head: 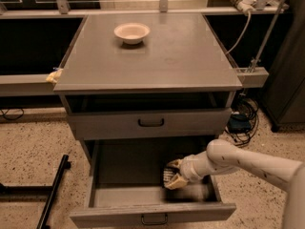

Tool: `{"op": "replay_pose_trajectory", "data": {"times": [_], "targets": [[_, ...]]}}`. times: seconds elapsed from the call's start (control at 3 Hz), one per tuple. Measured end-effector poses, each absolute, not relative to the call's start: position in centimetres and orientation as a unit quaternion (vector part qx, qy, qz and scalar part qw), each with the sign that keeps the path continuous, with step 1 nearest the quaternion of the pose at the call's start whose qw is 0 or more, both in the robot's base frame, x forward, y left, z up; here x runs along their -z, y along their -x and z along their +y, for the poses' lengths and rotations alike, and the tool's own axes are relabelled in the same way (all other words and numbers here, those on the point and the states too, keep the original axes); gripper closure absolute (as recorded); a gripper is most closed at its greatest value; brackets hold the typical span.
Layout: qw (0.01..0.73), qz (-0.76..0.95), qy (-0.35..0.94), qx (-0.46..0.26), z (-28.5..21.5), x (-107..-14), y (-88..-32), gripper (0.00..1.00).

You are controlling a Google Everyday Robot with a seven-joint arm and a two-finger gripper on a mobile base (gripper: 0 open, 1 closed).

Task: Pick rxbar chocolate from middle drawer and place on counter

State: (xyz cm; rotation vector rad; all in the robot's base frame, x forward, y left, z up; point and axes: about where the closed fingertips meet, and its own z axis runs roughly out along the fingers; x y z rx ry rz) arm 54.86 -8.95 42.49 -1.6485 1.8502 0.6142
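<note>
The middle drawer (pixel 152 211) is pulled open at the bottom of the cabinet. My gripper (pixel 173 173) reaches into its right half from the right and is shut on the rxbar chocolate (pixel 167 175), a small dark bar with pale print held between the tan fingers (pixel 176 182), a little above the drawer floor. The counter (pixel 157 56) is the flat grey top above.
A cream bowl (pixel 131 32) stands on the counter's back left. The upper drawer (pixel 150 123) with a black handle is slightly open above the arm. A black bar (pixel 52 190) lies on the floor at left. Cables (pixel 240 123) hang at right.
</note>
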Motion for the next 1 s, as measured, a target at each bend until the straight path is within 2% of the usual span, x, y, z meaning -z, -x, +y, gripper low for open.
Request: {"op": "replay_pose_trajectory", "data": {"times": [0.67,1.0], "targets": [[0.285,0.705,0.63,-0.16,-12.8,-56.1,-53.6,1.0],[0.288,0.697,0.647,-0.109,-13.2,-65.4,-55.2,1.0]]}}
